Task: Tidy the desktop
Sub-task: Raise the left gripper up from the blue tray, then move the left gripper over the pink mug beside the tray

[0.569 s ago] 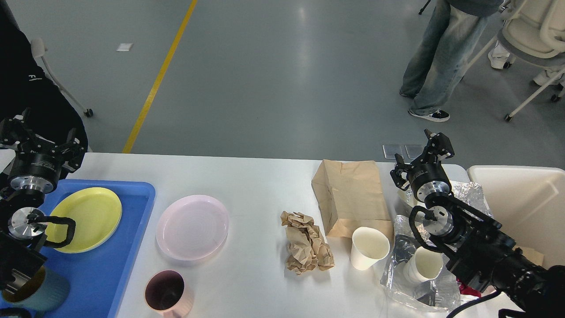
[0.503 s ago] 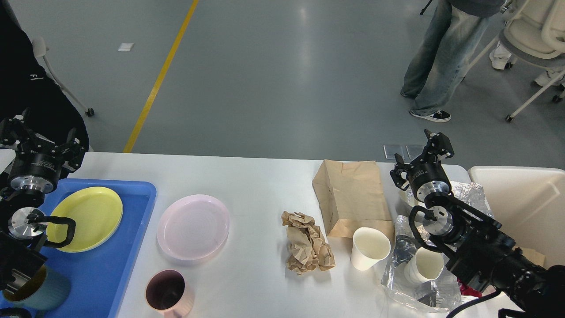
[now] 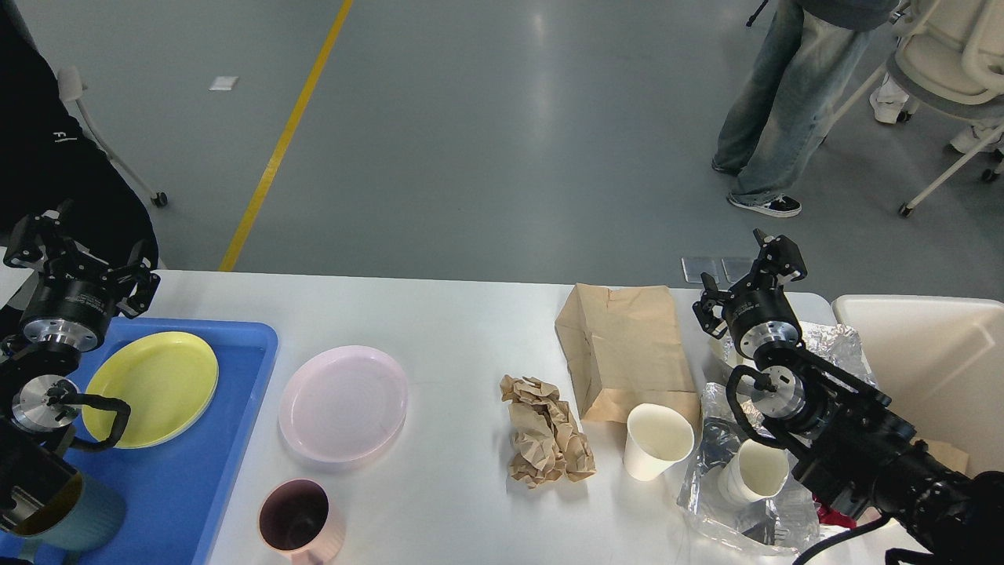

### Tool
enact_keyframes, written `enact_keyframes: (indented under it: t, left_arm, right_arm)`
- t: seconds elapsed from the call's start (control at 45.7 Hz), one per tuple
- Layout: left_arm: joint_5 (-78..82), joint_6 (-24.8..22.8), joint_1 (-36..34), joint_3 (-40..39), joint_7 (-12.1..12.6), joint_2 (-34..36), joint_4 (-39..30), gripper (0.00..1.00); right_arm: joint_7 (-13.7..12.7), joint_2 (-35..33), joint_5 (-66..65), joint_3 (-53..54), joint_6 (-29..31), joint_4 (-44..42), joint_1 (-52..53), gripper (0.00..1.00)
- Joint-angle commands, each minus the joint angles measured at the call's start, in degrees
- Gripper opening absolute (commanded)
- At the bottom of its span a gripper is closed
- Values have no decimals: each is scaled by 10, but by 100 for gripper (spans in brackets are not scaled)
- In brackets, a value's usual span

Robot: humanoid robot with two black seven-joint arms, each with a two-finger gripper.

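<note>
The white desktop [image 3: 455,314] carries a pink plate [image 3: 343,403], a pink cup [image 3: 298,519], a crumpled brown paper [image 3: 545,441], a flat brown paper bag [image 3: 623,349], an upright white paper cup [image 3: 657,441] and a second paper cup [image 3: 754,471] lying on crumpled foil. My left gripper [image 3: 82,249] is open and empty above the far left corner of the blue tray [image 3: 227,408]. My right gripper [image 3: 745,276] is open and empty just right of the paper bag, above crumpled foil [image 3: 831,339].
The blue tray holds a yellow plate [image 3: 153,388] and a teal cup [image 3: 74,514]. A cream bin [image 3: 933,369] stands at the right end. A person [image 3: 784,110] and a chair [image 3: 949,71] stand on the floor beyond the table.
</note>
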Motion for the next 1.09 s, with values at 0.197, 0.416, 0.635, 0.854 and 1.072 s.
enact_keyframes:
  t: [0.197, 0.416, 0.635, 0.854, 1.072]
  left_arm:
    - [5, -3, -92, 328, 5, 45, -2, 97]
    - [20, -31, -146, 483, 5, 64, -2, 97]
    - [67, -152, -168, 573, 6, 90, 1, 97]
    - [109, -234, -197, 653, 34, 91, 4, 97]
    - [123, -234, -266, 761, 109, 89, -2, 97]
  right_arm:
    - [0, 0, 0, 0, 0, 0, 0, 100]
    - [0, -1, 0, 0, 0, 0, 0, 100]
    - [0, 0, 0, 0, 0, 0, 0, 100]
    - [0, -1, 0, 0, 0, 0, 0, 100]
    - [0, -1, 0, 0, 0, 0, 0, 100]
